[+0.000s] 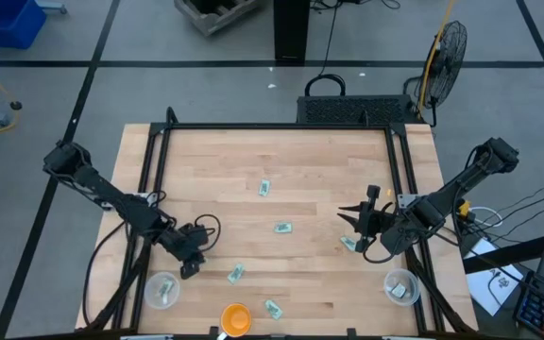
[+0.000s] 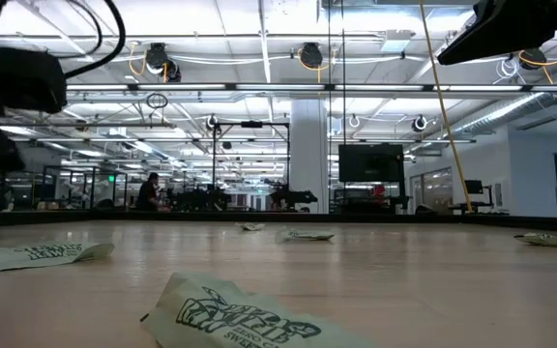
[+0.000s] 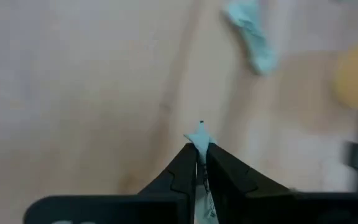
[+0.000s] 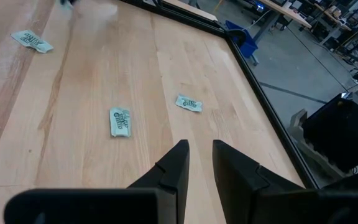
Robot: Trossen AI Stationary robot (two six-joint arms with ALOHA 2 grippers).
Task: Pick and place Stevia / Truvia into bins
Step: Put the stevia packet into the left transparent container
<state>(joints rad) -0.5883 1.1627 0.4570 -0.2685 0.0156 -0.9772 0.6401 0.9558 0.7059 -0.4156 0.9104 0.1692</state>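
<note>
Our left gripper (image 3: 201, 149) is clamped on a Stevia sachet (image 3: 200, 134), whose pale green corner pokes out past the pressed-together fingers; from above we see this gripper (image 1: 189, 257) low over the table's front left, near the left bin (image 1: 161, 290). Another sachet (image 3: 251, 37) lies just ahead of it, near the orange bowl (image 1: 235, 318). Our right gripper (image 4: 199, 163) hangs with fingers slightly parted and nothing between them, over the table's right side (image 1: 365, 219), well apart from the right bin (image 1: 400, 286). Loose sachets lie scattered across the wooden table (image 1: 319, 170), one mid-table (image 1: 281, 228), one farther back (image 1: 264, 188).
</note>
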